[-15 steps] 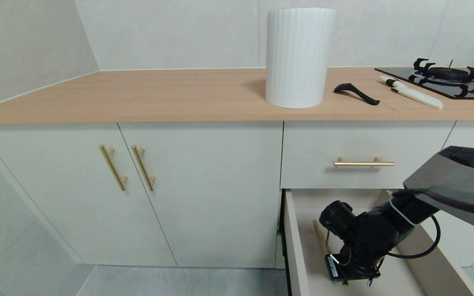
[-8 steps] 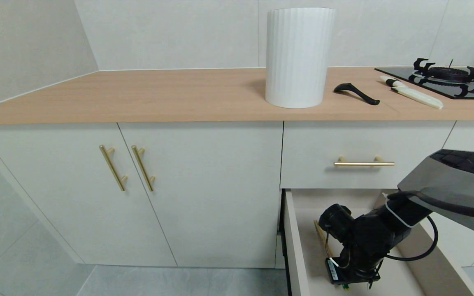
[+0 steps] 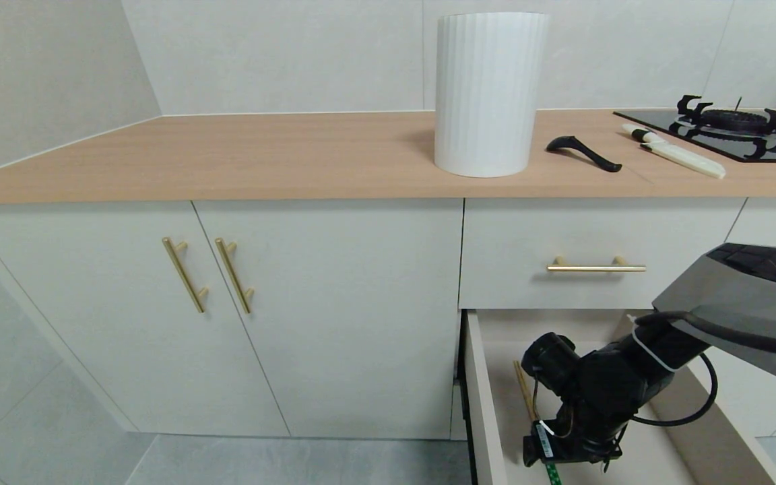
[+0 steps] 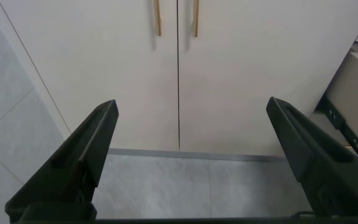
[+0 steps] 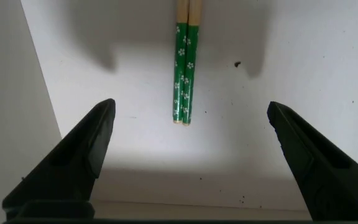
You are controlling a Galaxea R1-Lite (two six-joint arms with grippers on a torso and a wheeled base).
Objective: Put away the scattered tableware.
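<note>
My right gripper [image 5: 189,104] hangs down inside the open drawer [image 3: 479,394] below the countertop [image 3: 260,155], jaws spread wide and clamped on nothing. A pair of chopsticks [image 5: 183,74] with green flowered ends and pale wooden shafts lies flat on the drawer floor, the two sticks side by side and touching, their green tips in line with the gap between my fingers [image 5: 86,155] but clear of both. From the head view they lie near the drawer's left wall.

My left gripper [image 4: 191,102] is also wide apart and holds nothing; it faces the double cabinet doors [image 4: 179,68] with brass bar handles, low over the grey floor tiles.

On the countertop stand a white ribbed canister [image 3: 489,94], just beside it a black curved utensil [image 3: 582,152], then a pale knife [image 3: 675,152] next to the gas hob [image 3: 731,128]
</note>
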